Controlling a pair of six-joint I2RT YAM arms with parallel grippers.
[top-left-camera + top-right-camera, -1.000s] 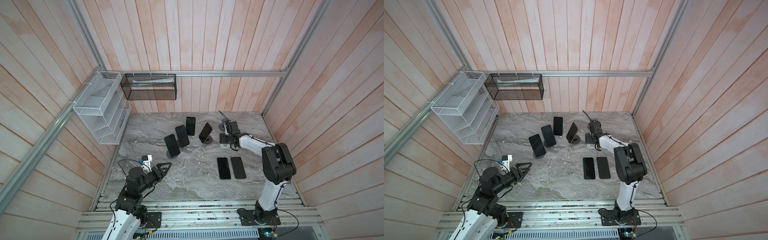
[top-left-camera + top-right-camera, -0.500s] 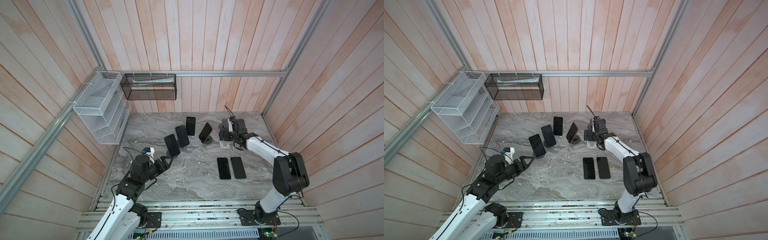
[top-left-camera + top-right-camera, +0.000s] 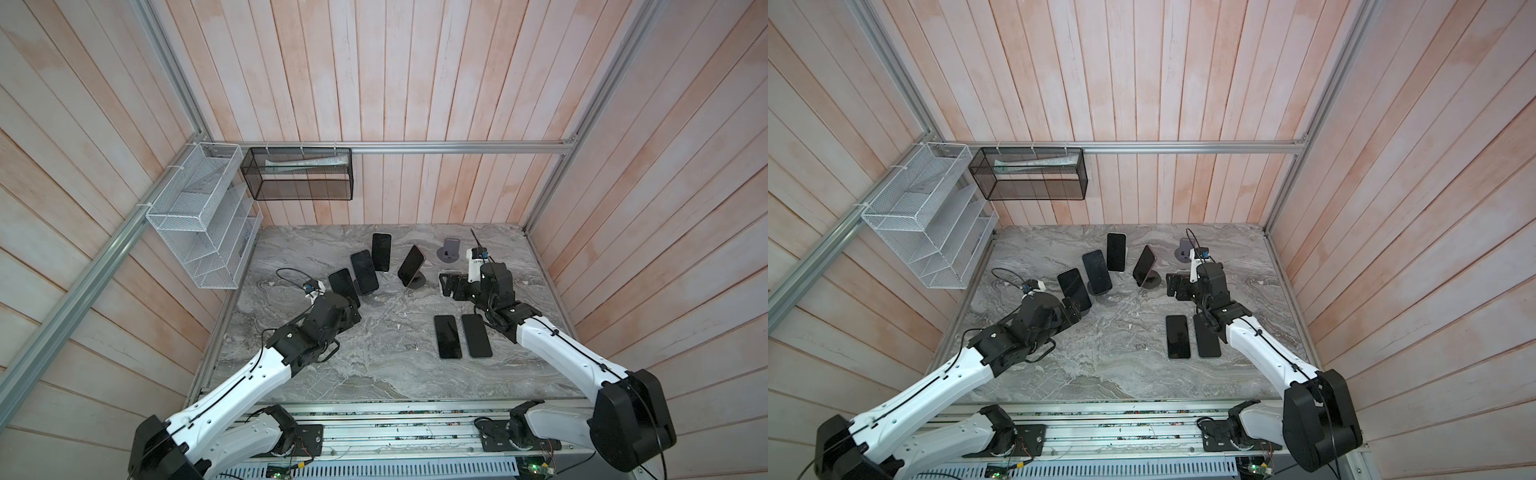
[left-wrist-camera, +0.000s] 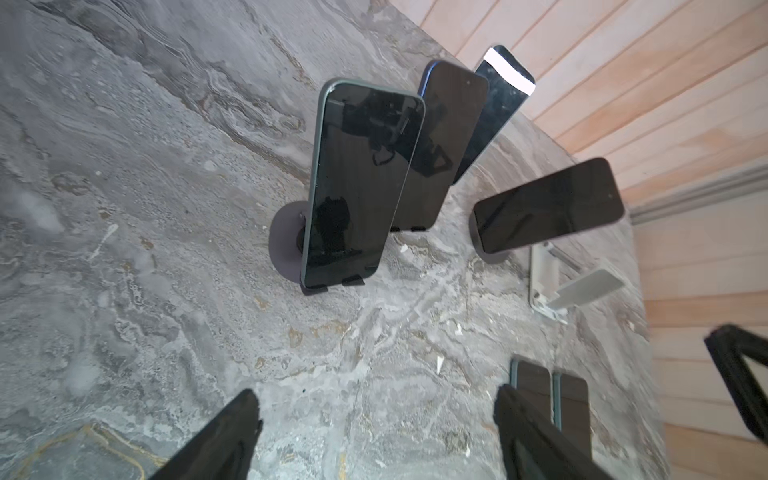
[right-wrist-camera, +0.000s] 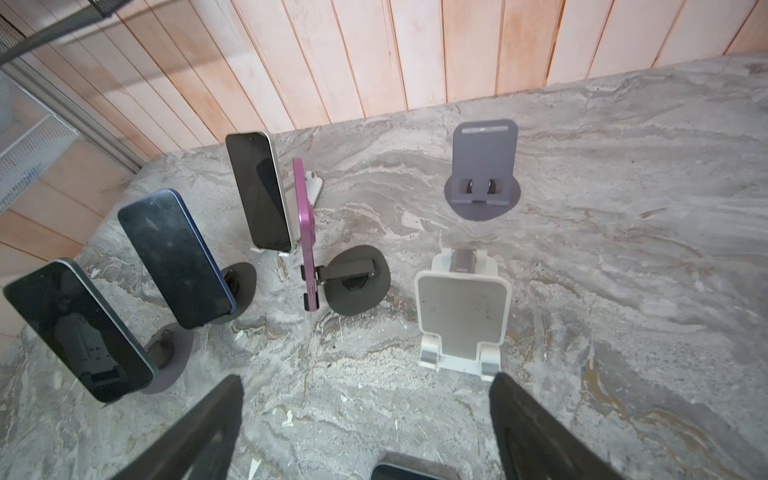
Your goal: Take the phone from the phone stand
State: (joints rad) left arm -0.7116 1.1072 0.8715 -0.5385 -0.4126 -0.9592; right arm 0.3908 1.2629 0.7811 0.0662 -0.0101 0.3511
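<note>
The left hand (image 4: 376, 415) is hovering open, gripping nothing, facing the nearest phone (image 4: 361, 183), which is leaning upright on its round stand (image 4: 282, 241) on the bench (image 3: 374, 374). A skewed grab risks tipping phone and stand together, or knocking the blue phone (image 4: 440, 145) crowding just behind. The right hand (image 5: 368, 399) is also gaping empty, facing a white empty stand (image 5: 461, 316); two flat phones (image 3: 447, 336) are lying nearby.

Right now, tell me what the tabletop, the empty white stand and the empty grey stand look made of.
Tabletop: matte grey stone or stone-look laminate; swirling veins. White stand: likely matte plastic; moulded rounded corners, scuffed plate. Grey stand: smooth matte metal or plastic; thin flat plate.
</note>
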